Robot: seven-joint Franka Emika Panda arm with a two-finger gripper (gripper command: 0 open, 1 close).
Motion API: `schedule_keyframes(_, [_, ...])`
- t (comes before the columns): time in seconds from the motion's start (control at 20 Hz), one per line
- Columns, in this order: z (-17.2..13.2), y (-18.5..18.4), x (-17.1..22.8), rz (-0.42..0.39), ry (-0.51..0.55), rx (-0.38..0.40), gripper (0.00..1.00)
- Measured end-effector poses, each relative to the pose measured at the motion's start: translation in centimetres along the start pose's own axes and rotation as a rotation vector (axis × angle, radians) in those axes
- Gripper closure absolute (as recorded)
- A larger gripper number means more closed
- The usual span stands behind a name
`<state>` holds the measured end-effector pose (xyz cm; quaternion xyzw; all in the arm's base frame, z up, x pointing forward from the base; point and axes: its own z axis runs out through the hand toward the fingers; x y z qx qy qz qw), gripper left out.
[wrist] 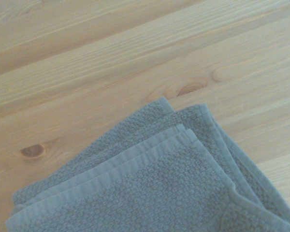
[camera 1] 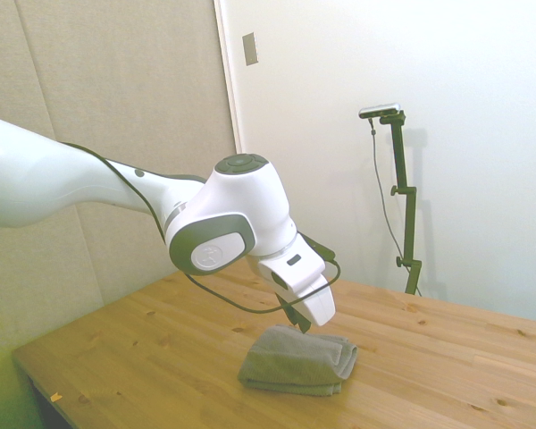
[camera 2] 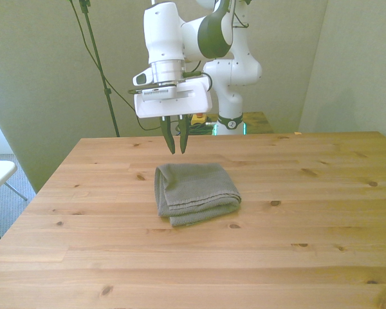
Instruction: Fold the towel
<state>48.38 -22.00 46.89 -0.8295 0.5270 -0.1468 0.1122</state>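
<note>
1. Towel (camera 1: 299,360) in the side view lies already layered on the wooden surface (camera 1: 161,349), directly below the jaws (camera 1: 297,323), which hang just above its far edge without touching.
2. Front view: the towel sits mid-surface, its long axis running roughly toward the front view's right; the jaws hover above its far left corner, narrowly parted and grasping nothing.
3. Wrist view: stacked hems meet at one corner, with bare wood beyond; folding looks largely done.

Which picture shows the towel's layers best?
The wrist view: the towel fills its lower half, its stacked edges sharp. The front view shows the whole folded towel under the gripper; the side view shows a thick bundle.
</note>
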Motion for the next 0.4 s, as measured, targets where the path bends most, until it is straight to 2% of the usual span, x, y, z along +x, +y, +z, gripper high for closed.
schedule_keyframes(0.2, [-2.6, 0.8, -7.2, -0.084, -0.154, -0.061, 0.00])
schedule_keyframes(0.4, [-3.5, 2.3, -16.5, -0.211, -0.171, -0.112, 0.00])
